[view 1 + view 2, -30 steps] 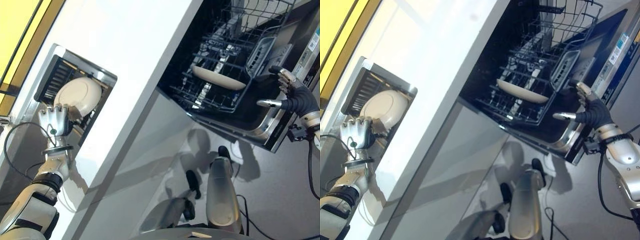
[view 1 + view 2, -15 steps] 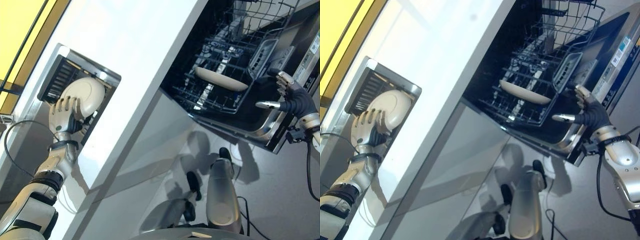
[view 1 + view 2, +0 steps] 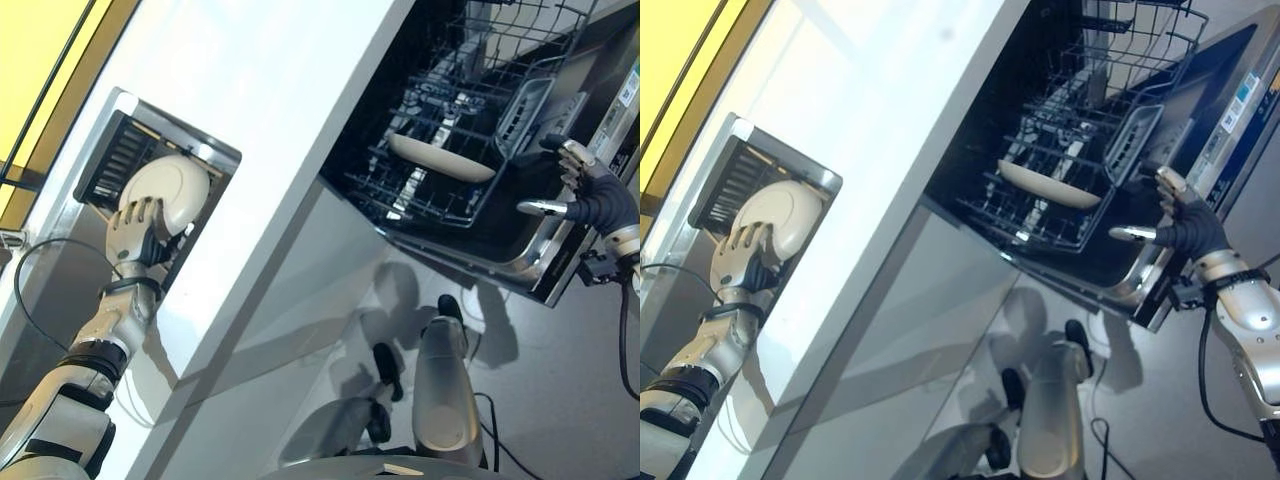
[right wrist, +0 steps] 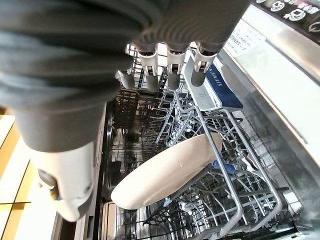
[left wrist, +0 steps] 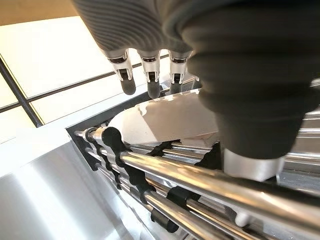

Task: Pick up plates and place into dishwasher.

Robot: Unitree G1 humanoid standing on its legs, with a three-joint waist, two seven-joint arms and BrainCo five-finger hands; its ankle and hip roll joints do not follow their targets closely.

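Observation:
A cream plate (image 3: 172, 188) lies tilted in the dark drying rack (image 3: 108, 158) set into the white counter. My left hand (image 3: 136, 232) reaches up from below it. Its nearly straight fingers (image 5: 150, 75) lie over the plate's (image 5: 170, 120) lower rim, with the thumb on the near side by the rack's metal rails (image 5: 175, 172). A second cream plate (image 3: 440, 157) leans in the lower rack (image 3: 420, 205) of the dishwasher. My right hand (image 3: 590, 195) hovers open beside the lowered dishwasher door (image 3: 545, 270), empty, and looks onto that plate (image 4: 170, 170).
The white counter (image 3: 280, 130) runs between the drying rack and the dishwasher. An upper wire rack (image 3: 520, 30) is pulled out above the lower one. A grey cutlery basket (image 3: 527, 100) sits at the lower rack's end near my right hand.
My left hand moved down, with the fingers opening out over the plate's rim. My right hand has hardly moved.

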